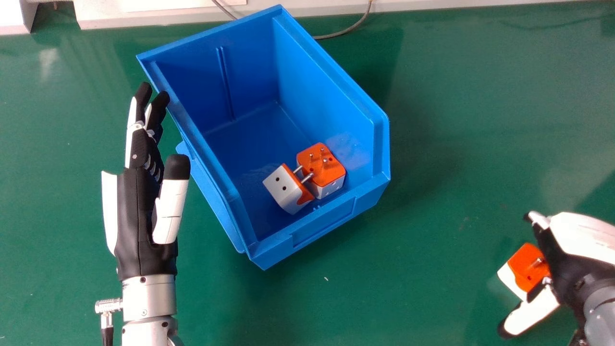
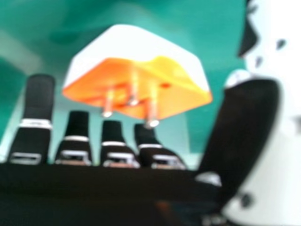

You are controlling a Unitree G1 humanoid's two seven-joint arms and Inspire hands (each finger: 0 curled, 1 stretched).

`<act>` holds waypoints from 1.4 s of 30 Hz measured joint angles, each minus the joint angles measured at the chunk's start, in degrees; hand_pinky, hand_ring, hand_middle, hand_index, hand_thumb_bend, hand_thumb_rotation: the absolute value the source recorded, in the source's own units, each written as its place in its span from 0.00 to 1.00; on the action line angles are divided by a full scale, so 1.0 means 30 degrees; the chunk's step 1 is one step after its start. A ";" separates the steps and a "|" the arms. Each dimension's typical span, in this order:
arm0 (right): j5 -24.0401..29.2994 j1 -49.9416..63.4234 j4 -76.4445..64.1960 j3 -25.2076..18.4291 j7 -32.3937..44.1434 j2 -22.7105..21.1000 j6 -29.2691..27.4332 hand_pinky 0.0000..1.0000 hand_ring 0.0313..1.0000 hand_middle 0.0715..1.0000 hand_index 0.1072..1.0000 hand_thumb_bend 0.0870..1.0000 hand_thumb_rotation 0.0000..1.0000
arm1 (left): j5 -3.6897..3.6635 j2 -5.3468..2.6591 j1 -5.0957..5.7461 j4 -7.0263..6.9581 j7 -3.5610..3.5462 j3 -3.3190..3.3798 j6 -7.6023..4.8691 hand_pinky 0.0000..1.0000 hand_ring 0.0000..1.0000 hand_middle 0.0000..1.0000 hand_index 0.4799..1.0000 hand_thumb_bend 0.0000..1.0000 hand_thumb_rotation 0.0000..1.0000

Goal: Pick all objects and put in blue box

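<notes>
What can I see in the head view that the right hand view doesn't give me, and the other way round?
Head view: the blue box with two orange and white plug adapters, one tilted against the other, and the robot's left hand beside the box, its fingers straight.

Right hand view: a close look at a third adapter, with three metal prongs sticking out.

Both: that third adapter by the right hand, and the green table.
</notes>
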 measured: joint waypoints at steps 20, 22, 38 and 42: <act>0.1699 -0.0029 0.2382 0.1200 -0.5507 -0.0344 -0.0474 0.33 0.48 0.65 0.74 0.87 0.06 | 0.0049 0.0000 0.0000 0.0003 0.0028 0.0030 0.0004 1.00 0.96 0.93 0.91 0.94 0.91; 0.2021 -0.0033 0.2457 0.1199 -0.5937 -0.0355 -0.0505 0.31 0.44 0.62 0.71 0.87 0.03 | 0.0028 0.0002 0.0000 0.0003 0.0017 0.0039 0.0004 1.00 0.96 0.93 0.91 0.94 0.91; 0.4535 0.0128 0.3594 0.1352 -0.9705 -0.0456 -0.1155 0.31 0.39 0.52 0.57 0.59 0.00 | 0.0028 0.0115 0.0026 -0.0008 0.0024 0.0089 0.0006 0.99 0.96 0.93 0.91 0.95 0.91; 0.5115 0.0225 0.3590 0.1376 -0.9963 -0.0458 -0.1209 0.31 0.37 0.49 0.51 0.53 0.00 | 0.0035 0.0111 0.0025 -0.0008 0.0022 0.0084 -0.0018 0.99 0.95 0.93 0.91 0.93 0.91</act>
